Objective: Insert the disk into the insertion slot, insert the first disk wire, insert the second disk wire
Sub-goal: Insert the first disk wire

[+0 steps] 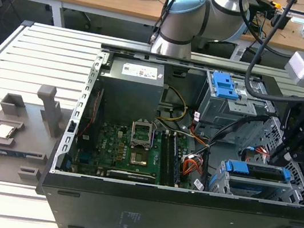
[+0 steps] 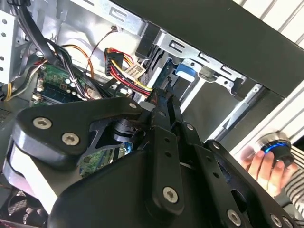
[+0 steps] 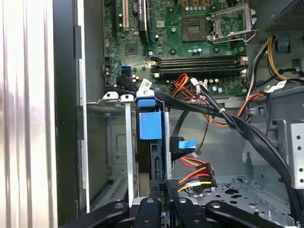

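1. My gripper (image 3: 170, 192) had its fingers (image 2: 167, 114) drawn close together, pinching the black plug (image 3: 172, 183) of a red, orange and yellow wire bundle (image 3: 199, 175);
2. the disk (image 1: 261, 172), in its blue caddy, sat inside the insertion slot (image 1: 219, 181), in the case (image 1: 124, 214) on the exterior view's right;
3. the plug hung just beside the disk's end; I could not tell whether they touched;
4. a person's hand (image 2: 259, 161) rested on a round knob (image 2: 275, 147) outside the case.

The white label (image 1: 142, 71) on the power supply (image 1: 129, 96) cannot be read.
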Motion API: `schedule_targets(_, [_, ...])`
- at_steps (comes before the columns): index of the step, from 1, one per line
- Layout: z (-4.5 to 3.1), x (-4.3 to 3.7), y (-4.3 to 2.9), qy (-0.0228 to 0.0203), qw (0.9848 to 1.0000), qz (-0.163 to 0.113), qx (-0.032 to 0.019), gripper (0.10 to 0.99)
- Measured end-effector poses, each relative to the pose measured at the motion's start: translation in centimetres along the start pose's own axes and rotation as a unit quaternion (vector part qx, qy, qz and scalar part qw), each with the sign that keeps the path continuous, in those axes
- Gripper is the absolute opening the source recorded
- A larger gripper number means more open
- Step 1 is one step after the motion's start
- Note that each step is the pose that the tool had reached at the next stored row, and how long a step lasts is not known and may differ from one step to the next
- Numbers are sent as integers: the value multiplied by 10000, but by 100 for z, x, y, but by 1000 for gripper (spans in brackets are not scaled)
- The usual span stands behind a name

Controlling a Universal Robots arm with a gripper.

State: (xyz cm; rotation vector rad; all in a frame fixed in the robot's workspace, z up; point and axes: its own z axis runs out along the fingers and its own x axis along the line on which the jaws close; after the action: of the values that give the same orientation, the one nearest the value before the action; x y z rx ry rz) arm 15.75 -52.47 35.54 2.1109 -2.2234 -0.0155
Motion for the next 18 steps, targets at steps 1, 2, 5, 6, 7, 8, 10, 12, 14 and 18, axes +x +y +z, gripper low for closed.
schedule_targets(1, [22,9,-1,-9,10000,14,-1,169])
schedule_targets(2, [43,16,0,-17,10000,29,-2,169])
schedule_targets(5, [70,17,2,-52,10000,61,-6,169])
schedule_targets(6, [77,17,2,-61,10000,65,-6,169])
schedule_targets(7, [84,16,2,-68,10000,69,-7,169])
schedule_targets(8, [92,16,2,-75,9999,73,-7,169])
schedule_targets(10, [107,23,2,-83,9999,75,-8,169])
schedule_targets(12, [115,38,4,-87,9999,75,-8,169])
schedule_targets(14, [123,48,3,-91,9999,74,-8,169])
schedule_targets(18, [156,61,2,-112,9999,75,-9,169])
